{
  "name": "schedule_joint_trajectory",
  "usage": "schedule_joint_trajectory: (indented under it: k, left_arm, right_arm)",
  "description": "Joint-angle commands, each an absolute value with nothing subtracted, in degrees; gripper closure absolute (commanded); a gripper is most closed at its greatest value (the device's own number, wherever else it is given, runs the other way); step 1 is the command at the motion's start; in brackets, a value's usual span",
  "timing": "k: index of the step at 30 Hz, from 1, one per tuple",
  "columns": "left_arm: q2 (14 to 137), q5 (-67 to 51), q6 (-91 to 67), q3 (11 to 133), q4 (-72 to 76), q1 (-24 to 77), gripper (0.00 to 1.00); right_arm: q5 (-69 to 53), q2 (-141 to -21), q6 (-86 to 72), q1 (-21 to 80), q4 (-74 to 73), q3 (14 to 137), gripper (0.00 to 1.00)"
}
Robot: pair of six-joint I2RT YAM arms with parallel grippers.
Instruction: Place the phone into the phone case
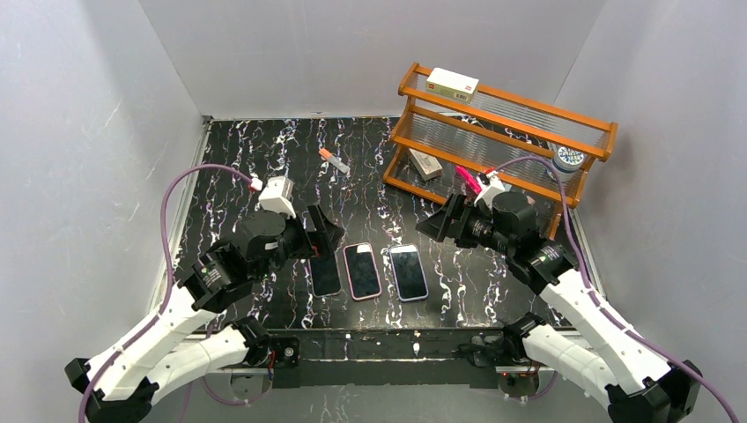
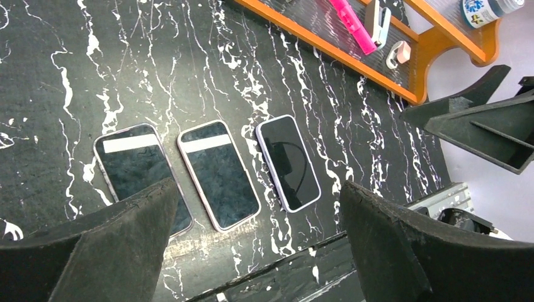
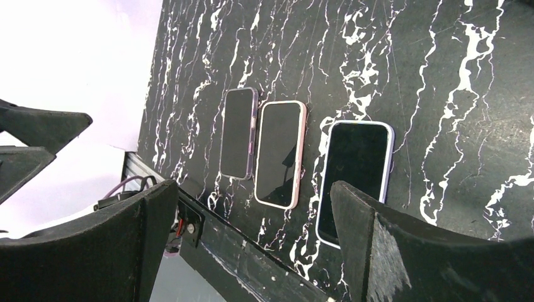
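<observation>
Three phone-shaped things lie side by side, screens up, near the table's front edge. The left one [image 1: 324,274] has a dark purple rim, the middle one [image 1: 362,270] a pink rim, the right one [image 1: 408,271] a pale lavender rim. I cannot tell which is a bare phone and which sits in a case. They also show in the left wrist view [image 2: 142,170] [image 2: 217,173] [image 2: 288,160] and the right wrist view [image 3: 239,132] [image 3: 280,153] [image 3: 356,176]. My left gripper [image 1: 321,231] [image 2: 258,245] hovers open and empty above the left one. My right gripper [image 1: 445,220] [image 3: 252,245] hovers open and empty, up and right of the right one.
An orange wooden rack [image 1: 502,132] stands at the back right with a white box [image 1: 452,85], a grey block [image 1: 425,164], a pink marker [image 1: 467,179] and a jar [image 1: 568,160]. A small orange-and-white tube [image 1: 333,160] lies at the table's back middle. Grey walls close three sides.
</observation>
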State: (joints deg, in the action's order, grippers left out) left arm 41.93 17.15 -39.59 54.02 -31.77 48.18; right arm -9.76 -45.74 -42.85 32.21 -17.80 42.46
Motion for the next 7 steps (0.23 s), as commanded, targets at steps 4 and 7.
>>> schedule_joint_trajectory:
  k: [4,7]
  left_arm:
    - [41.6,16.6,-39.1,53.1,-30.0,48.3,0.02]
    - [41.2,17.1,-39.0,53.0,-30.0,48.3,0.02]
  right_arm:
    - [-11.2,-46.1,-43.0,31.9,-14.0,43.8,0.01]
    - [-11.5,-46.1,-43.3,31.9,-13.6,43.6,0.01]
